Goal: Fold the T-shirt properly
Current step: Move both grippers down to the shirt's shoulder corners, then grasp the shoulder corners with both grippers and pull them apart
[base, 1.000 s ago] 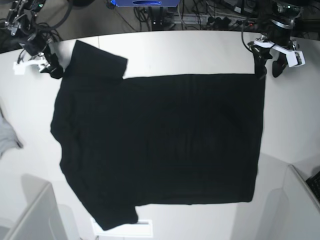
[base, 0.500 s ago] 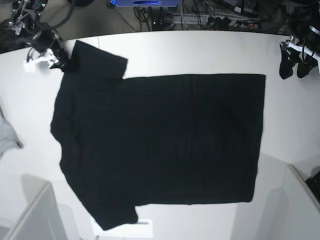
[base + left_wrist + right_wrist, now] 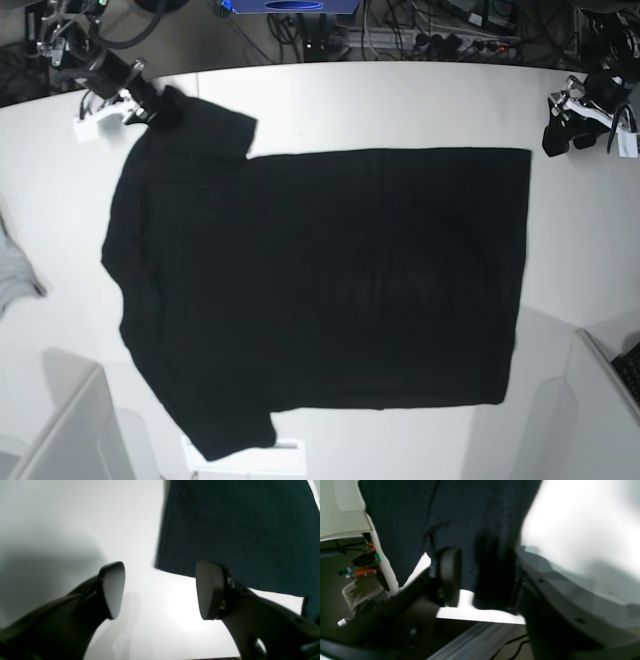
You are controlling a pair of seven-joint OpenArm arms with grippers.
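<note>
1. The right gripper (image 3: 480, 580) sits at the far sleeve corner; cloth hangs between its jaws, though blur hides whether they have clamped, so its grip cannot be told.
2. The left gripper (image 3: 160, 590) hovers with jaws apart, empty, just off the hem corner.
3. The T-shirt (image 3: 320, 290) lies flat on the table (image 3: 400, 105), probably spread for folding.

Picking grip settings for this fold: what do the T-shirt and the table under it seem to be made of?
The T-shirt looks like soft, matte black knit cloth: it lies limp and flat, with a faint weave showing in the left wrist view. The table looks like a smooth, hard white surface, perhaps laminate, since it shows a soft glare.
</note>
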